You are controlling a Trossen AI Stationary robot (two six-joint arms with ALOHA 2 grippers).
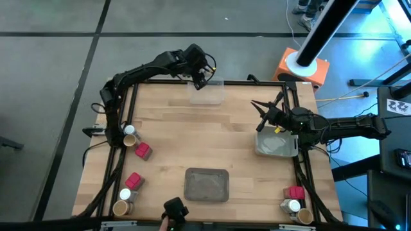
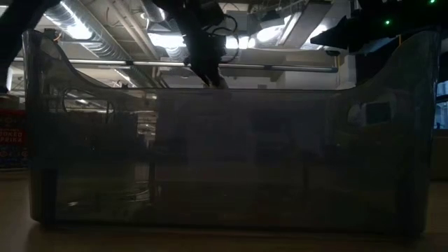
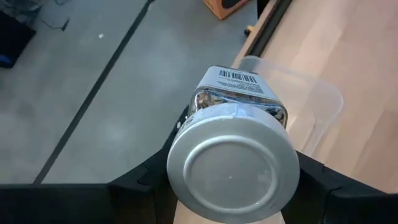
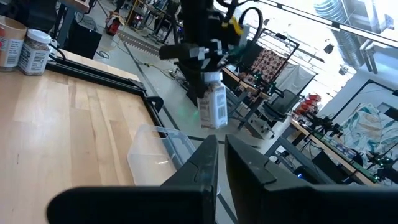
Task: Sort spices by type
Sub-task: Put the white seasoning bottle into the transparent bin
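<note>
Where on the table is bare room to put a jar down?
The widest bare wood lies mid-table, bordered by the clear tray, grey trays and. Crowded: left edge's spices and the right front corner.

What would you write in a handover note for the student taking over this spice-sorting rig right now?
Left end effector: part open around a white-capped jar, held over the clear tray at the far table edge.
Right end effector: shut, empty, waiting above the grey tray on the right.
Done: nothing shows in any tray yet.
Left: red packs and jars sit in clusters at the left edge, the near left corner and the near right corner; the middle grey tray also looks unused.
</note>
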